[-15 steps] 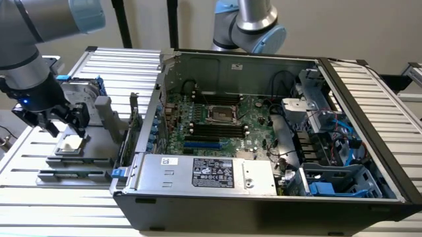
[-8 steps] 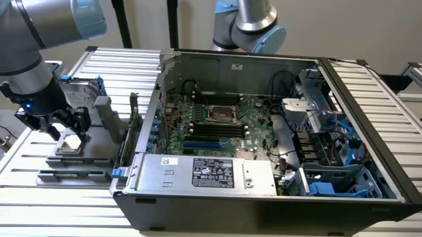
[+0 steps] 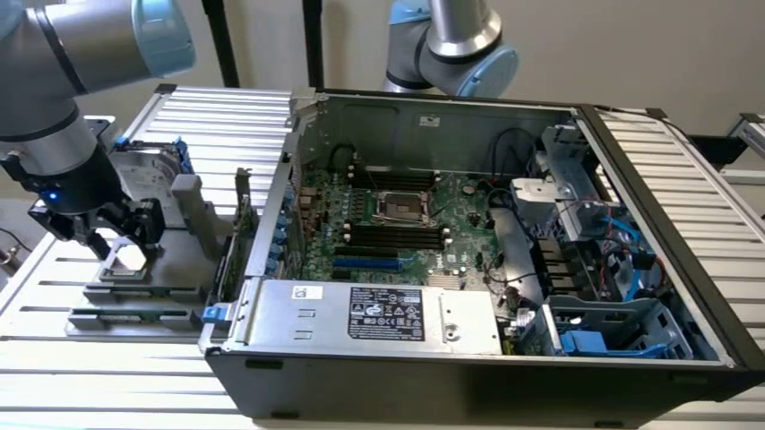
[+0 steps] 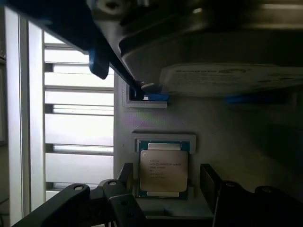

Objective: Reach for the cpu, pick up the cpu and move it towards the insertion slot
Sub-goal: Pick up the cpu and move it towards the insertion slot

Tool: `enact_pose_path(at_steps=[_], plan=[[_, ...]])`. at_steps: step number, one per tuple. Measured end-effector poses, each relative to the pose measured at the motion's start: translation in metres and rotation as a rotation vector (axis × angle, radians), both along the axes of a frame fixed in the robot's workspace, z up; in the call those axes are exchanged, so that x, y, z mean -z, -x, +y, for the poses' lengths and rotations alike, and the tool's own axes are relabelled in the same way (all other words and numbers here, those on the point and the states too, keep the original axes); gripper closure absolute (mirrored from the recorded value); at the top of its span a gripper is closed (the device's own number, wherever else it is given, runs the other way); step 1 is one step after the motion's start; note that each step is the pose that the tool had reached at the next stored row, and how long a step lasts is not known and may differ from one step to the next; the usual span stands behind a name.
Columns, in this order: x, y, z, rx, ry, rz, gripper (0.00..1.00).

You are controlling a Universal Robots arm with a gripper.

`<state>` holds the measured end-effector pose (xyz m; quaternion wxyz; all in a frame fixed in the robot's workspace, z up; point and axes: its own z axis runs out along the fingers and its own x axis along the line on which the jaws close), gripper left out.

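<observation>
The cpu is a small square chip with a silvery top, lying flat in a recess of a grey fixture at the exterior view's left, outside the computer case. My gripper hangs directly over it, open, one finger on each side. In the wrist view the cpu sits between the two dark fingers of the gripper, with a narrow gap on both sides. The insertion slot is a metal-framed square socket on the green motherboard inside the open case, well off to the exterior view's right of the gripper.
An upright silver hard drive with a blue frame stands just behind the cpu, close to my arm. The case wall rises between fixture and motherboard. Black memory slots and a power supply lie near the socket. A second arm stands behind the case.
</observation>
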<state>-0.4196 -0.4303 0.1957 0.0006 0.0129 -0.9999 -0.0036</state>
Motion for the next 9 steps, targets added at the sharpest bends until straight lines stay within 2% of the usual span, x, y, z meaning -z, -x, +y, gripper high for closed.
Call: enact_pose_path(at_steps=[9], plan=[[0.0051,0.0015,0.0,0.002,0.0039,-0.0002,0.33]])
